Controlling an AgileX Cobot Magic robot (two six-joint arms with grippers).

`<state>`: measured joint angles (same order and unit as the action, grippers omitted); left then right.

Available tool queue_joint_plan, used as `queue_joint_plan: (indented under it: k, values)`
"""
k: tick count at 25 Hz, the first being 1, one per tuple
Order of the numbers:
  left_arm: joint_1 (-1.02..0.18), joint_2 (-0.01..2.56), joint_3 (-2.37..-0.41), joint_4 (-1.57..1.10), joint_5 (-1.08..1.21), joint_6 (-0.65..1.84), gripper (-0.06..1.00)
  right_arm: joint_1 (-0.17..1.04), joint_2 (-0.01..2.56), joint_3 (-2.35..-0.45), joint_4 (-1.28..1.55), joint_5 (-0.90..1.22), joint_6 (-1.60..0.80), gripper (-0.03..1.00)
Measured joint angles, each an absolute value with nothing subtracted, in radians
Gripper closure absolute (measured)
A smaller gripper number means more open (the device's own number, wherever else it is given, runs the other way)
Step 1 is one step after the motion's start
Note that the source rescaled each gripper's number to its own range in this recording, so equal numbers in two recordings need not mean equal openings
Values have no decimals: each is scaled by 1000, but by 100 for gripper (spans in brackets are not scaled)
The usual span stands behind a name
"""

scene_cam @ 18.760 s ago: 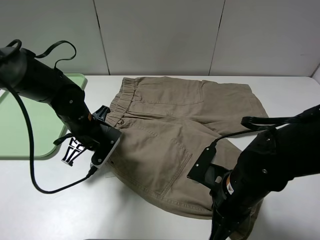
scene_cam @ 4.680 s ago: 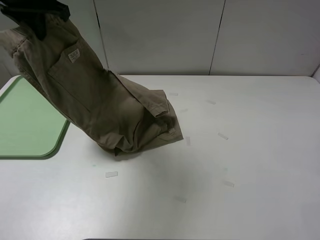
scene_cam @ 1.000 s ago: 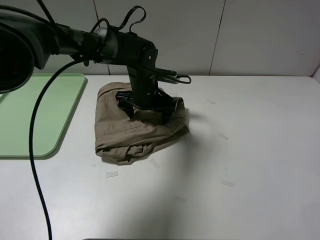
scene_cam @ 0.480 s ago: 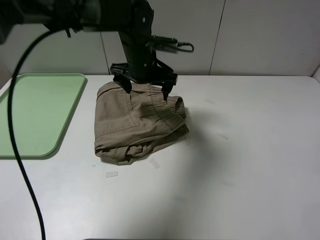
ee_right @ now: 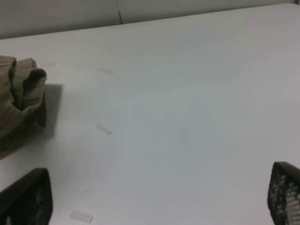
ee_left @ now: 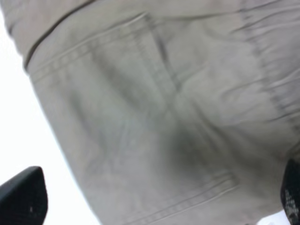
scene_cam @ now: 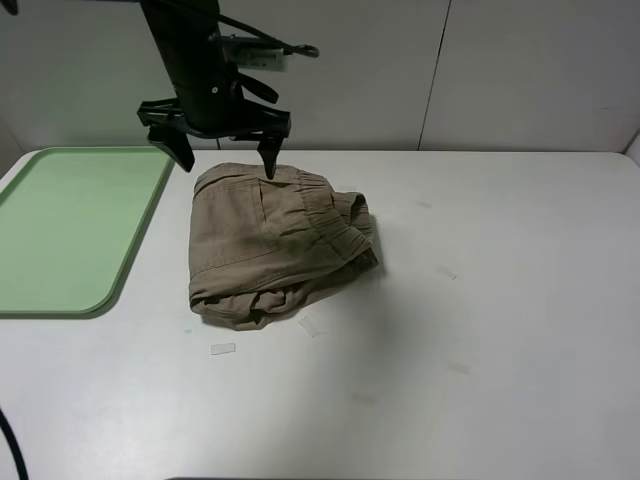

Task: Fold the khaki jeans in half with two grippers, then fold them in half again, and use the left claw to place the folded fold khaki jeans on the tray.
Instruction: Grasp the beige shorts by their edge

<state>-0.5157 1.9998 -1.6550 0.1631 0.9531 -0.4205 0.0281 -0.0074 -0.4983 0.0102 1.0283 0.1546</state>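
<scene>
— What do we count?
— One pair of khaki jeans (scene_cam: 275, 245), folded on the table (scene_cam: 480, 300) beside one tray (scene_cam: 60, 235).
— Grippers?
— Two, fingers apart, both empty: left claw (scene_cam: 228, 167) above the jeans, right gripper (ee_right: 155, 194) well apart from them.

Right pincer (ee_right: 154, 194): two black, mesh-textured fingers (ee_right: 28, 197) stand wide apart, with bare white bench (ee_right: 197, 93) showing between them. Khaki jeans (ee_right: 18, 93): only a bunched, folded edge is in frame, resting on the bench and casting a shadow beside it. One clear tape strip (ee_right: 104, 129) lies near the jeans, and a second strip (ee_right: 81, 216) lies closer to the fingers. A fainter mark (ee_right: 105, 71) farther off is possibly more tape. Pale wall panels (ee_right: 61, 16) stand behind the bench.
</scene>
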Motion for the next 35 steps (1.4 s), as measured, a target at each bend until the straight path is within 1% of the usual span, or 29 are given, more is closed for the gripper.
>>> queue_joint_plan:
  k: [4, 6, 8, 15, 18, 22, 30, 35]
  values:
    - [-473, 1935, -1503, 153, 869, -421, -5, 28, -7, -498, 10, 1028, 155, -3]
    - [-442, 1894, -1380, 121, 769, -421, -5, 28, -7, -498, 10, 1028, 155, -3]
    - [-416, 1879, -1299, 82, 702, -421, -5, 28, -7, -498, 10, 1028, 155, -3]
    - [-373, 1875, -1106, 22, 425, -431, -5, 28, -7, -498, 10, 1028, 155, -3]
    - [-368, 1884, -1065, 18, 306, -450, -5, 28, -7, -498, 11, 1028, 155, -3]
    - [-361, 1941, -1062, -6, 196, -467, -5, 28, -7, -498, 11, 1028, 155, -3]
    - [-362, 2026, -1062, -74, 128, -470, -5, 28, -7, -498, 11, 1028, 155, -3]
    - [-381, 2054, -1062, -75, 18, -475, -5, 28, -7, -498, 11, 1028, 155, -3]
